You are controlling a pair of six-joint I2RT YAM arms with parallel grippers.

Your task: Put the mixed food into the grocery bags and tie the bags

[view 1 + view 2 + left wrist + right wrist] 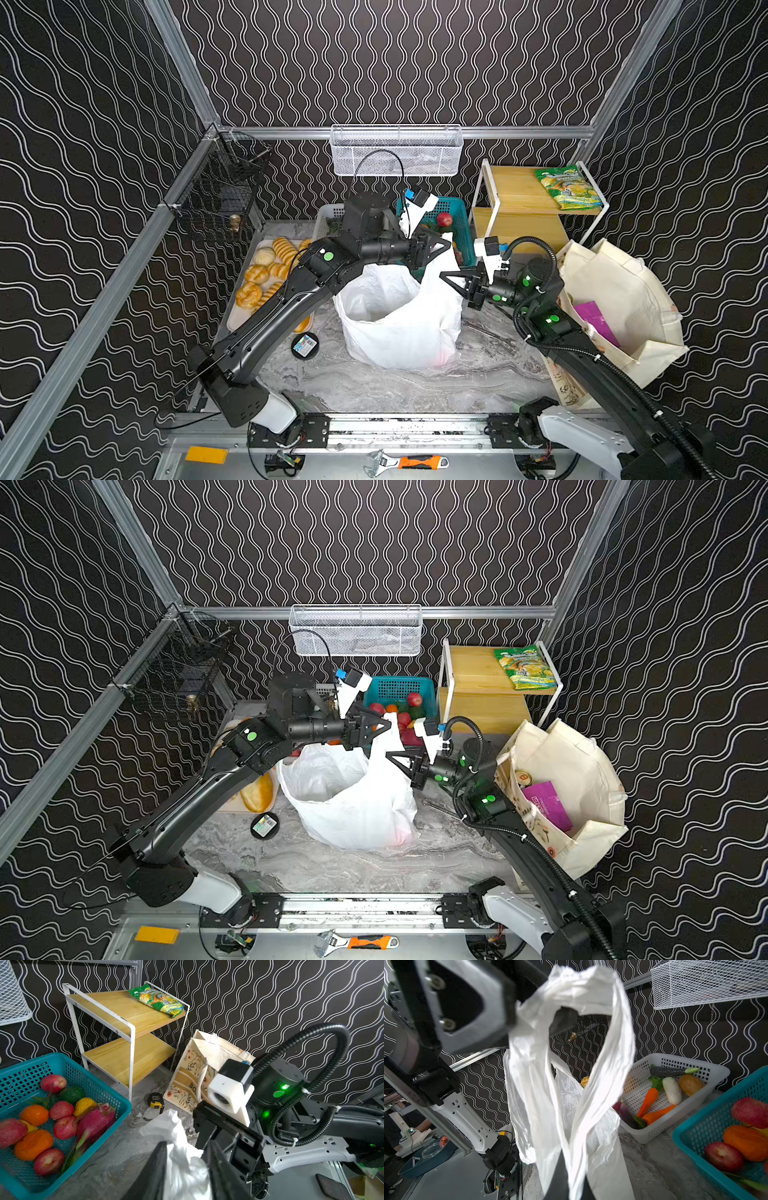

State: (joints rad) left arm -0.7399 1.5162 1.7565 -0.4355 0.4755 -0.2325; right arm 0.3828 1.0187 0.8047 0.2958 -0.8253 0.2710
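The white plastic bag (pixel 399 328) (pixel 353 808) stands open mid-table, one loop handle (pixel 612 1043) pulled up at its right side. My left gripper (pixel 448 245) (pixel 388 723) (pixel 187 1145) is closing on the top of that loop, bunched plastic filling its jaws. Lower on the same handle, my right gripper (pixel 443 275) (pixel 388 755) (pixel 573 1167) is shut, pinching both strands together. The cream canvas tote (pixel 623 291) (pixel 573 754) (pixel 207 1057) stands open at the right with a purple packet (pixel 598 322) (pixel 548 806) inside. A purple aubergine (pixel 626 1114) lies in the white basket.
Behind the bag are a teal basket (pixel 453 205) (pixel 62 1057) of fruit and a white basket (pixel 675 1058) of vegetables. A bread tray (pixel 249 316) lies left. A wooden shelf (pixel 519 191) holds a green packet (pixel 569 187). A tape measure (pixel 155 1101) lies by the tote.
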